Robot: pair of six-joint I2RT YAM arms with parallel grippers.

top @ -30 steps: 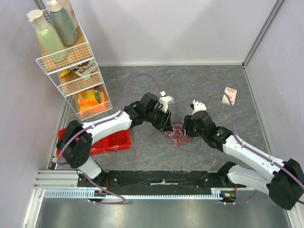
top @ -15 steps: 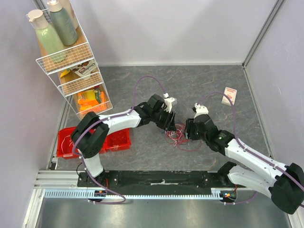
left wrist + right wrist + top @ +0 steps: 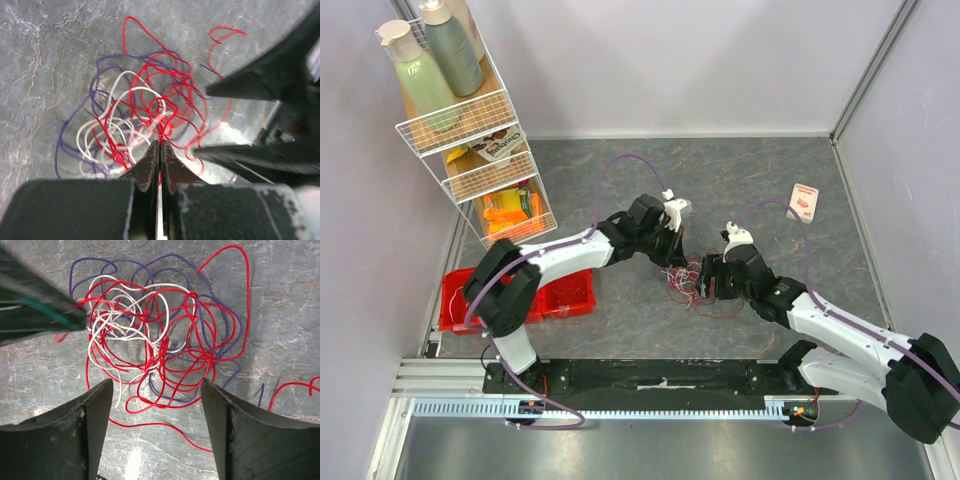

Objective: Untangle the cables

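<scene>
On the left side of the pile of cables (image 3: 150,335), the left gripper (image 3: 160,145) is squeezed tight shut. A thin red cable (image 3: 162,132) runs right into its tips, so it looks pinched there. On the right side of the pile, the right gripper (image 3: 156,390) is spread wide. It has hold of nothing, and the pile lies on the floor in the gap between its two fingers (image 3: 95,415).

The pile is a loose knot of wires in three colours: red, dark purple and white. They loop over each other, and I cannot count them. One red loop sticks out on its own beside the pile.

Far to the left of the pile stands a white wire rack (image 3: 470,130). Its top shelf holds bottles (image 3: 420,75), two easy to see. A packet lies on the shelf below, and orange packs on the lowest one. Nearer the pile on that side sit three red bins (image 3: 570,297). An arm hides most of what is in them. To the right of the pile, well apart, lies one small white and red box (image 3: 803,202).

The grey table (image 3: 620,330) is bare all around the pile, and the walls (image 3: 670,60) are well away from it.
</scene>
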